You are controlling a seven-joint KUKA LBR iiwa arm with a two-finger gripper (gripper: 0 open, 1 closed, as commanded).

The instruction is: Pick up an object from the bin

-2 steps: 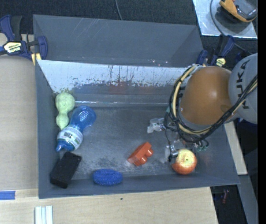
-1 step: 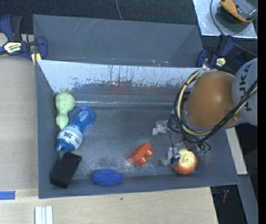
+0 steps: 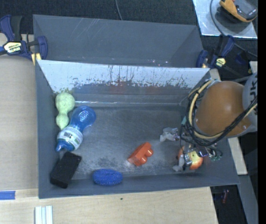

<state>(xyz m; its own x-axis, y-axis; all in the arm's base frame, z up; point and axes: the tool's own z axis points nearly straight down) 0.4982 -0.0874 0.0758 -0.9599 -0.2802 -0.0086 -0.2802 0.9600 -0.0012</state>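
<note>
My gripper (image 3: 174, 150) hangs low at the bin's right end, under the arm's brown dome. Its two pale fingertips (image 3: 169, 135) stand apart, so it is open, with nothing visible between them. An orange plastic block (image 3: 140, 154) lies on the floor just left of the fingers, apart from them. A small yellow and red thing (image 3: 194, 160) sits right beside the lower fingertip, partly hidden by cables; I cannot tell whether they touch.
Along the left wall lie a pale green lumpy toy (image 3: 64, 107), a blue bottle with a white label (image 3: 75, 127) and a black block (image 3: 65, 169). A blue oval sponge (image 3: 107, 177) rests by the front wall.
</note>
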